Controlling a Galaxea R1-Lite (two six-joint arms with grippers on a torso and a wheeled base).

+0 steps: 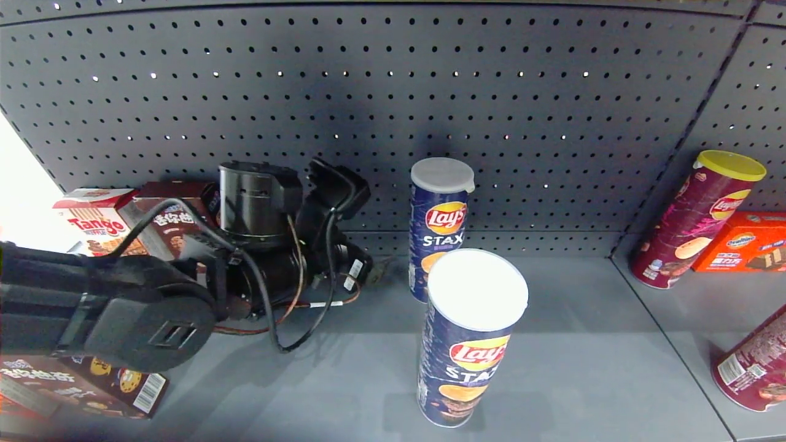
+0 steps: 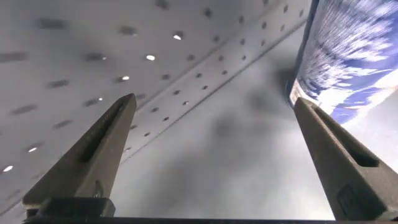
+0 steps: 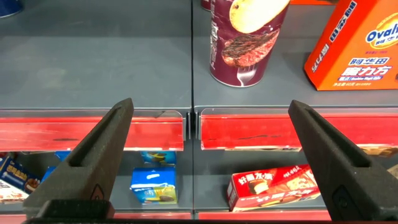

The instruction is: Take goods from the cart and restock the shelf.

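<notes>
Left fingers [image 2: 93, 155] were spread wide and holding nothing; only the pegboard [image 2: 74, 37] and bare shelf [image 1: 583, 344] showed through the gap. The back can [image 1: 439, 227] sat just outside one fingertip, not between the two. I couldn't tell whether it was touching.

From the head camera, the back can stood upright near the pegboard, lid on. The front can [image 1: 470, 344] stood upright just in front of it, towards the shelf edge. The left arm came in from the left over the cookie boxes [image 1: 123, 215], with its wrist low over the shelf beside the cans.

Right fingers [image 3: 93, 155] were also apart and empty, facing the shelf front at the red price rail [image 3: 93, 134]. A maroon can [image 3: 245, 43] and an orange box [image 3: 360, 43] stood behind the rail.

My read: both blue cans looked placed, so this was the release end of a placing step, not a pick.

Next move as I'd call it:
- Back the left arm out along its own line, fingers kept apart.
- Don't swing sideways. The cans are tall and narrow, so a nudge from a finger or wrist would likely tip them, and the back one could knock the front one off the edge.
- Then go to the cart for the next item; there was free shelf to the right of the cans.
</notes>
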